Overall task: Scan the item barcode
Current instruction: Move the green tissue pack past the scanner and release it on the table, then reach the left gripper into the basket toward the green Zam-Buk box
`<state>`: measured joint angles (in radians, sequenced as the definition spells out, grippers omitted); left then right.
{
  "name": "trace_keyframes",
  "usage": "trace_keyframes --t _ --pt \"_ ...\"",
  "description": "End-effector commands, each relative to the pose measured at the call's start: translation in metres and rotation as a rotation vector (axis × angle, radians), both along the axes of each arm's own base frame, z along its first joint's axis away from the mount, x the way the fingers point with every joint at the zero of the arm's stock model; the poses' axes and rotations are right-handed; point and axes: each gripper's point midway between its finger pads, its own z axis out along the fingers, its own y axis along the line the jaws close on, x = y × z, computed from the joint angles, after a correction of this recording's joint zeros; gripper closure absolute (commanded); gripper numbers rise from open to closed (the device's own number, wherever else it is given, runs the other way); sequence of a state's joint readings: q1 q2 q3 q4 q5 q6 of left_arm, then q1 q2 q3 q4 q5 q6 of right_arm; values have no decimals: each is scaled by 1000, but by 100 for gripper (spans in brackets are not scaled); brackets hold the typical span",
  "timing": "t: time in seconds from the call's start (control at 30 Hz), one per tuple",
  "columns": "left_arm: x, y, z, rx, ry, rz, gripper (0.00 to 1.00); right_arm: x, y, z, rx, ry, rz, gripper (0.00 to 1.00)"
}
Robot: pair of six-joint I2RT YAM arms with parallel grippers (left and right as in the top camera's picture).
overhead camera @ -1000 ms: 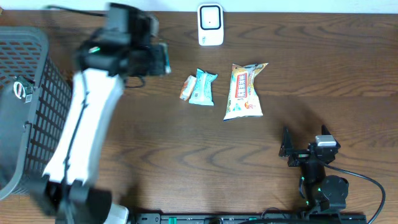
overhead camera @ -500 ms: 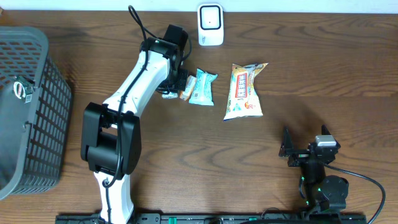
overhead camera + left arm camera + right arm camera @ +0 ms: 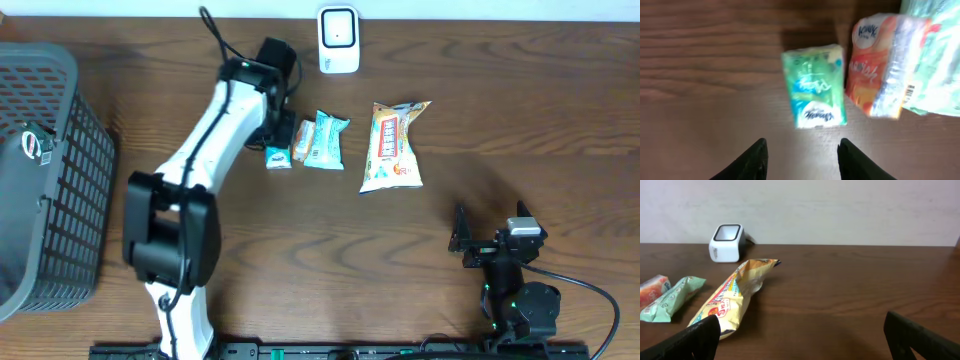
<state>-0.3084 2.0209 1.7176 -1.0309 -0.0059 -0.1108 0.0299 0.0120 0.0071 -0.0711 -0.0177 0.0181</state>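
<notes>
A small green packet (image 3: 277,157) lies flat on the table, apart from the fingers in the left wrist view (image 3: 815,85). My left gripper (image 3: 282,132) hangs just above it, open, with nothing between its fingertips (image 3: 802,150). An orange packet (image 3: 298,140) (image 3: 875,70) and a teal packet (image 3: 323,140) (image 3: 935,55) lie right beside it. The white barcode scanner (image 3: 339,40) (image 3: 727,242) stands at the table's far edge. My right gripper (image 3: 490,245) (image 3: 802,335) rests open and empty near the front right.
A yellow snack bag (image 3: 393,145) (image 3: 732,297) lies right of the teal packet. A dark mesh basket (image 3: 60,200) stands at the left edge with a small item (image 3: 35,143) inside.
My left arm swung from the basket side over to the packets. Its jaws opened and the green packet now lies on the table beside the orange one. The right arm stayed still.
</notes>
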Motion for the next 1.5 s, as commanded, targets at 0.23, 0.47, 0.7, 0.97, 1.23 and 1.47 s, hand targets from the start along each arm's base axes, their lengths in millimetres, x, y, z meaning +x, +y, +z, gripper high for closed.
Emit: trace_keyframes --t 0.23,0.47,0.7,0.97,1.23,1.47 --pt "8 137 242 -130 -658 402 35 0 1 -1 10 1 0 1" --pt "-57 283 299 -64 -865 860 34 0 1 -1 10 1 0 1" --pt "-94 388 258 47 -774 1134 34 0 1 -1 10 1 0 1" --pt "-69 413 175 44 -555 1143 33 0 1 -1 10 1 0 1" --pt "-51 428 97 28 -374 1149 27 0 1 -1 10 1 0 1" --pt "-34 442 53 24 -330 1152 27 0 1 -1 10 1 0 1"
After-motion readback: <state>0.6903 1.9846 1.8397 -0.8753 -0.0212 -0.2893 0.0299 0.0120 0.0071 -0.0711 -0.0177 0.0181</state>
